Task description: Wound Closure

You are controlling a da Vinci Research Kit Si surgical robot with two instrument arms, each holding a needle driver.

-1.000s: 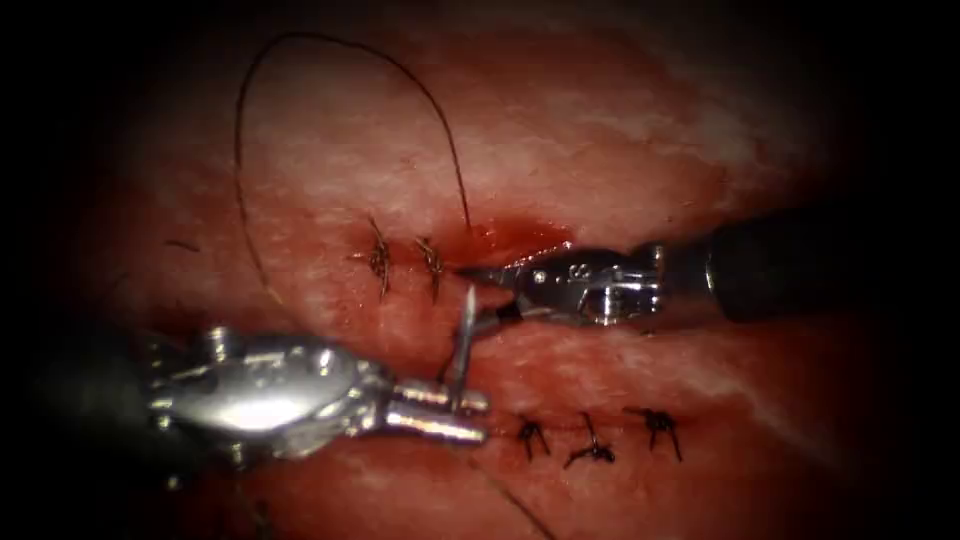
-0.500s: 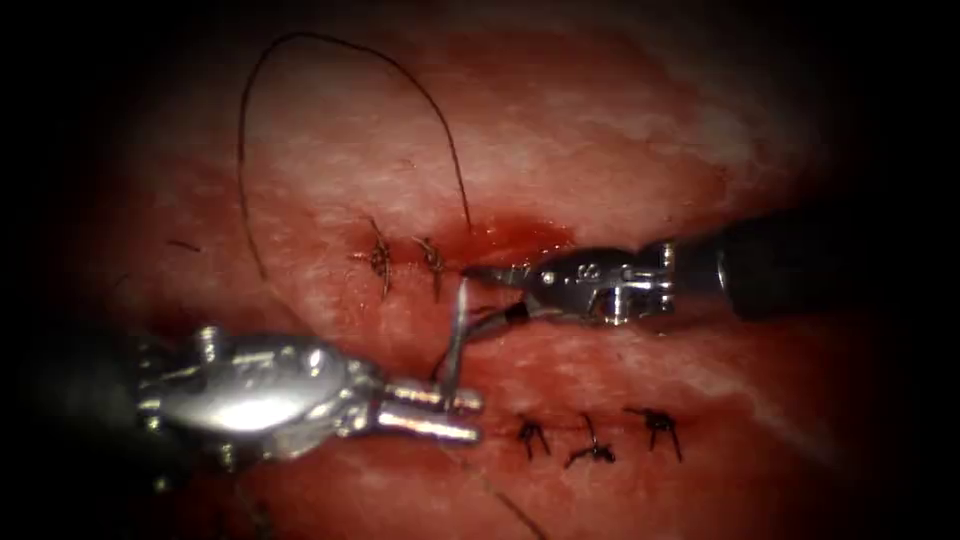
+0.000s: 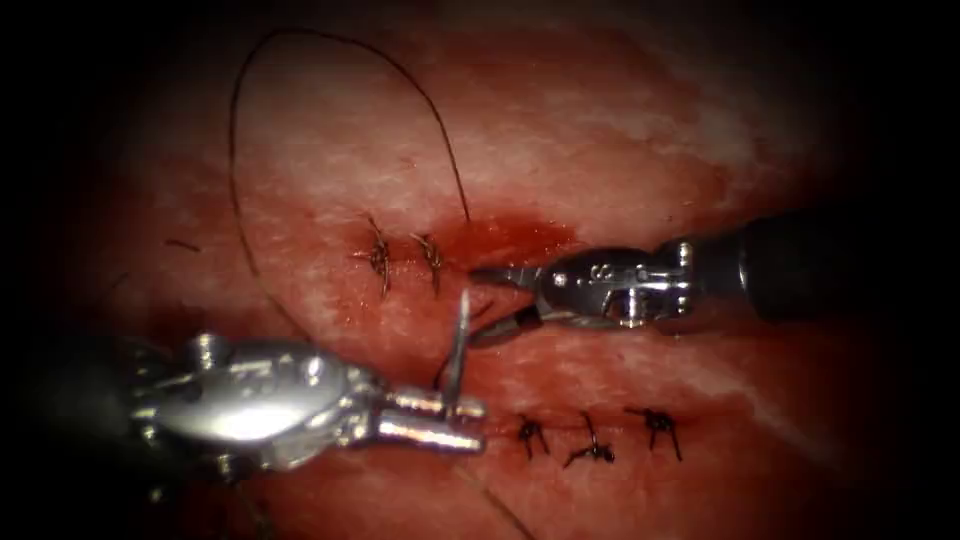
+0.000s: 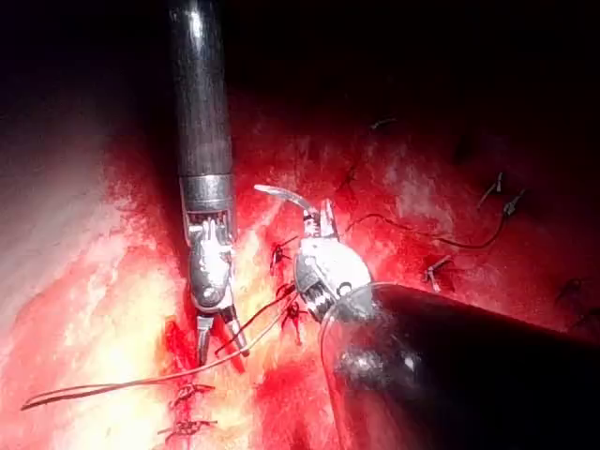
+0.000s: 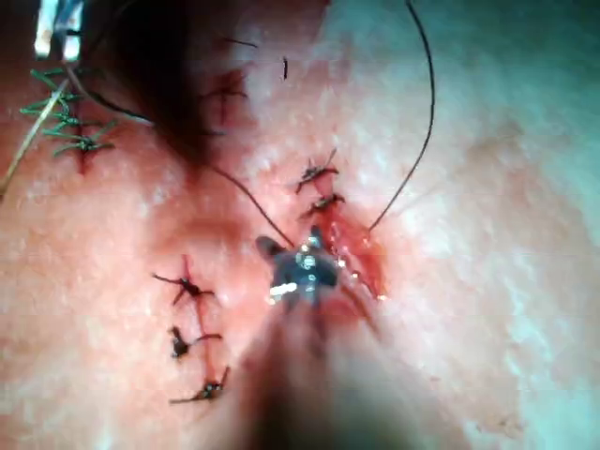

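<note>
Left pincer [image 3: 440, 418] grips needle [image 3: 458, 335] above glistening tissue [image 3: 620, 140]; right pincer [image 3: 490, 300] seemingly empty.

Surgical training bench: stitched tissue [image 3: 600, 130] under an endoscope's spotlight.

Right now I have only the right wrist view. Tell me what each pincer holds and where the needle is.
Observer: In the endoscope view the left arm's silver pincer is shut on the curved steel needle, near one end of its curve.
Operator: Say whether it is in the tissue.
Observer: The left wrist view shows the needle arching free above the wet red tissue, not in it.
Operator: Report my own pincer.
Observer: The right arm's silver pincer is open and holds nothing. The needle's free end stands just left of its jaw tips.
</note>
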